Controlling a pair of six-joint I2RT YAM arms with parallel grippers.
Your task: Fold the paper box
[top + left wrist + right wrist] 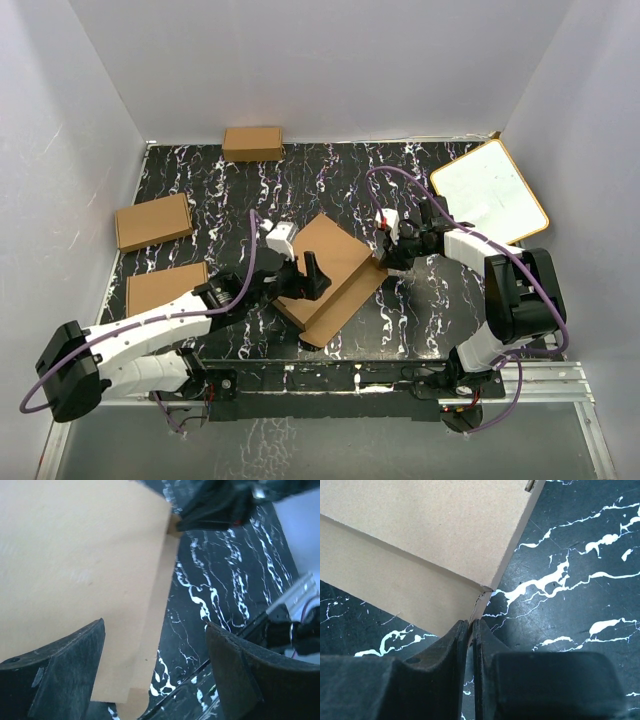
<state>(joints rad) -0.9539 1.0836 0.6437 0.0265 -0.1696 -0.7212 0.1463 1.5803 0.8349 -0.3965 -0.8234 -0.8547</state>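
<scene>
One paper box [335, 268], three smaller boxes [153, 221]

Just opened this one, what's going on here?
Both arms are working on the paper box, a brown cardboard sheet that looks partly folded over, lying mid-table on the black marbled table. The right gripper is shut on the box's corner. The left gripper is open over the opposite edge, gripping nothing. Three smaller cardboard boxes and a white board sit off to the sides, untouched.
</scene>
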